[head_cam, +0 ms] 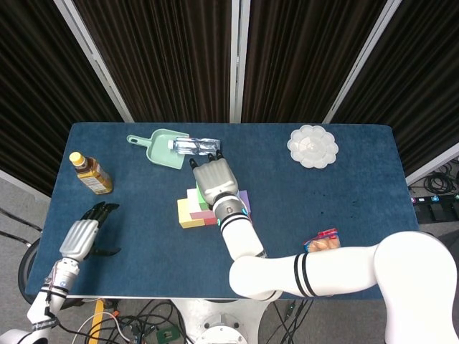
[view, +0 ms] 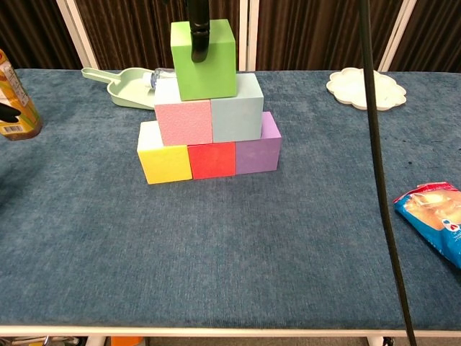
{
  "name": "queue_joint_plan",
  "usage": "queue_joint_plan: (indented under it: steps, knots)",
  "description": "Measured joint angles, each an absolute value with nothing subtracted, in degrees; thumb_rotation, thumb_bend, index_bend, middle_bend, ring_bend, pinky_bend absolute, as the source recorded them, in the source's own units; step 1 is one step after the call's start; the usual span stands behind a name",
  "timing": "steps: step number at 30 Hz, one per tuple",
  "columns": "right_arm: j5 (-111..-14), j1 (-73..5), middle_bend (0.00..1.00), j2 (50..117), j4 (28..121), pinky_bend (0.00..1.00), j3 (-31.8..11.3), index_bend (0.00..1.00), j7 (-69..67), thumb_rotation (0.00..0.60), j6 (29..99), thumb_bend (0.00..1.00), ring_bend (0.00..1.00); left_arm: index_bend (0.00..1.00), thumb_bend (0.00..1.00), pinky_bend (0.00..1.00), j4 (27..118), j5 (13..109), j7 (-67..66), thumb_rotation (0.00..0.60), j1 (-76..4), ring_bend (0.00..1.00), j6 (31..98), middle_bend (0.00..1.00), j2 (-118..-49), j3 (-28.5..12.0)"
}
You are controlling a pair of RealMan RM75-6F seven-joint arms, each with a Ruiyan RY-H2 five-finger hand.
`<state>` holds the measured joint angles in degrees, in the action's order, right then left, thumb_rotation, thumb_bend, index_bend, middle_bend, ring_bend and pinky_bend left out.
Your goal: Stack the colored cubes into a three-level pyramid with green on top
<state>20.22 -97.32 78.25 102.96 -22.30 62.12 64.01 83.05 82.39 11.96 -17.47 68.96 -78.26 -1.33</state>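
Top cube (view: 205,61) sits on two cubes, over three, scoop (view: 126,84) behind

no legible text (labels blurred)

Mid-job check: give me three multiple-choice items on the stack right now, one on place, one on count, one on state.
1. Where is the green cube?
A. On the pink cube and pale blue cube
B. In the scoop
C. Beside the plate

2. How many cubes form the bottom row?
A. Two
B. Three
C. Four

3. What is the right hand doing?
A. Resting on the table
B. Holding the bottle
C. Over the stack, a finger on the green cube

Answers: 1 A, it sits on both; 2 B, yellow, red, purple; 3 C, a dark finger lies across its front.
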Motion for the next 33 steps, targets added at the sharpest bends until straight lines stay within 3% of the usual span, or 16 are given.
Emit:
queue_joint_plan:
  steps: [23, 33]
  knots:
    - [20.95, -96.20, 0.47, 80.26, 101.51, 0.00, -24.11, 0.00, 65.21, 0.600, 64.72, 0.19, 0.08, 0.11, 0.04, 0.14, 82.66, 83.11, 12.83, 0.600, -17.14, 0.00, 69.71, 0.09, -78.18, -1.21]
    - [20.67, -94.80, 0.30, 80.04, 101.72, 0.00, -25.13, 0.00, 64.85, 0.600, 63.45, 0.05, 0.03, 0.11, 0.04, 0.14, 82.84, 84.17, 12.95, 0.600, -16.95, 0.00, 71.23, 0.09, -78.28, -1.42]
